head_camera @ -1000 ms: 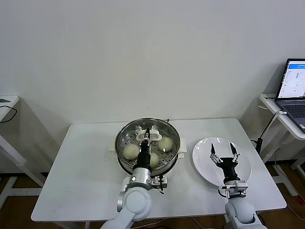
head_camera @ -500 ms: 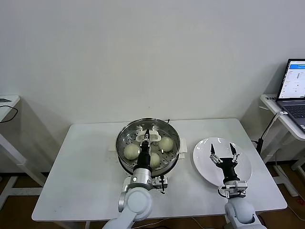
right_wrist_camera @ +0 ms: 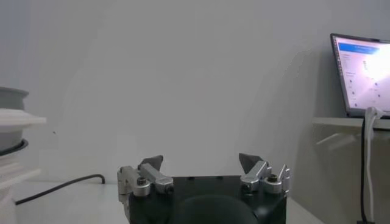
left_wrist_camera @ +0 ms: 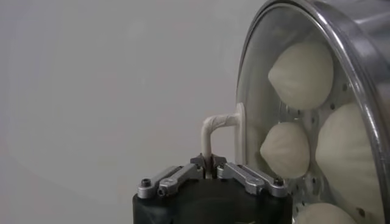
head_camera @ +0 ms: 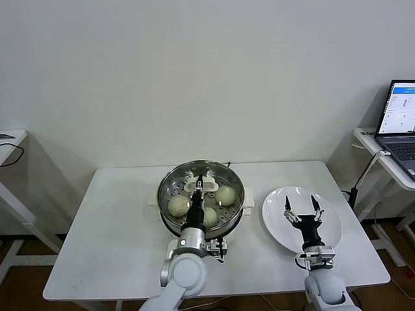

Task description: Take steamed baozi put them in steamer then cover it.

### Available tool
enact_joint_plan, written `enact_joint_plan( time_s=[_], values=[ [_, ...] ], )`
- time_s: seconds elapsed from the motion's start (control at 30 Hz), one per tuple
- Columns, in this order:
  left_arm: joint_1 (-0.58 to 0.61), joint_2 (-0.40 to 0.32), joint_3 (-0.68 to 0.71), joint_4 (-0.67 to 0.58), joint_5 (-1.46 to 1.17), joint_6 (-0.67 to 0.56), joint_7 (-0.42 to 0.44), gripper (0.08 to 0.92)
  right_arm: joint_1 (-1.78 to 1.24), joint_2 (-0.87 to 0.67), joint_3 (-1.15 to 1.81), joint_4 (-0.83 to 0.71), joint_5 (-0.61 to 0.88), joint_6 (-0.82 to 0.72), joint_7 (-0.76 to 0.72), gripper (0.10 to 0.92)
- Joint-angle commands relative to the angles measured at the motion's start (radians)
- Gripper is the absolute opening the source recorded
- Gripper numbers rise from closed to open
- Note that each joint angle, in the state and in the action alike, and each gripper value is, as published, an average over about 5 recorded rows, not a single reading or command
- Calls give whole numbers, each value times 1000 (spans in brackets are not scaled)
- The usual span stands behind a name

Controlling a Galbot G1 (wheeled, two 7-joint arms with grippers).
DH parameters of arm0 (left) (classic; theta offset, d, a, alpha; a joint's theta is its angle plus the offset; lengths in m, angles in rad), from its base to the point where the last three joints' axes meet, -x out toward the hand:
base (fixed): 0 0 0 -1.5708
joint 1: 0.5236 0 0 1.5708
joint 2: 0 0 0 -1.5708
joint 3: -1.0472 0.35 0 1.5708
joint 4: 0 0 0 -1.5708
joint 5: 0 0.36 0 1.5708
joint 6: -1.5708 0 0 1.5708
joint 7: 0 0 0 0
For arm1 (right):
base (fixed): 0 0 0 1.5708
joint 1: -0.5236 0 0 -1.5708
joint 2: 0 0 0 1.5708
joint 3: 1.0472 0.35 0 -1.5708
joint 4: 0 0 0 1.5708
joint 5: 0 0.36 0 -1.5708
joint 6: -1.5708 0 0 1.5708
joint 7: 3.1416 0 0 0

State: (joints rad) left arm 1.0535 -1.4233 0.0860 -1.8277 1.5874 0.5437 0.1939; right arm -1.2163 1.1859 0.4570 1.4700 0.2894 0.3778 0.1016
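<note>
Head view: left gripper [head_camera: 201, 184] pinches the cover [head_camera: 201, 189] by its handle, seated on the steamer [head_camera: 170, 220] over the baozi [head_camera: 177, 206]; right gripper [head_camera: 300, 205], fingers spread, hovers over the plate [head_camera: 279, 228]. Left wrist view: fingers [left_wrist_camera: 183, 175] clamp the handle [left_wrist_camera: 214, 128]. Covering looks done; releasing comes next.

The steamer [head_camera: 201, 199] is a round, shiny steel pot with white side handles, standing upright on the tabletop [head_camera: 117, 227] near its middle. Its perforated tray holds the baozi [head_camera: 178, 206], pale cream buns with pleated tops: one on the left side, one at the right [head_camera: 225, 194], one nearer the front [head_camera: 209, 216]; the left wrist view shows at least three through the glass [left_wrist_camera: 301, 76]. The cover [left_wrist_camera: 286, 122], clear glass with a metal rim, sits on the steamer. Its white oblong handle [head_camera: 200, 186] is at the centre, pinched by the left claw [left_wrist_camera: 211, 164].
</note>
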Motion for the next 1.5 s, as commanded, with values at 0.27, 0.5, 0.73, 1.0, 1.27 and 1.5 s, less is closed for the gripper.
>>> enact_joint_plan(
  time_s=[0.27,0.5,0.73,1.0,1.27,1.5],
  values=[
    [20,45,-1,-118,-28,-10,7,471,4,2,-4,-1,-3,-2,-1,823],
    [58,113,20,-230,-104,-11,7,670,8,0,-2,1,-2,-4,2,823],
    [92,181,7,-339,-316,-50,-36,816,13,1,-2,-3,-2,-4,1,823],
    [94,107,-280,-336,-1012,-349,-393,823,11,2,-10,21,-8,-40,49,823],
    [180,111,-696,-219,-1564,-548,-386,823,0,-11,-14,85,72,-125,67,823],
    [308,121,-824,-71,-1659,-677,-262,823,-10,-9,-11,86,109,-117,48,823]
  ],
)
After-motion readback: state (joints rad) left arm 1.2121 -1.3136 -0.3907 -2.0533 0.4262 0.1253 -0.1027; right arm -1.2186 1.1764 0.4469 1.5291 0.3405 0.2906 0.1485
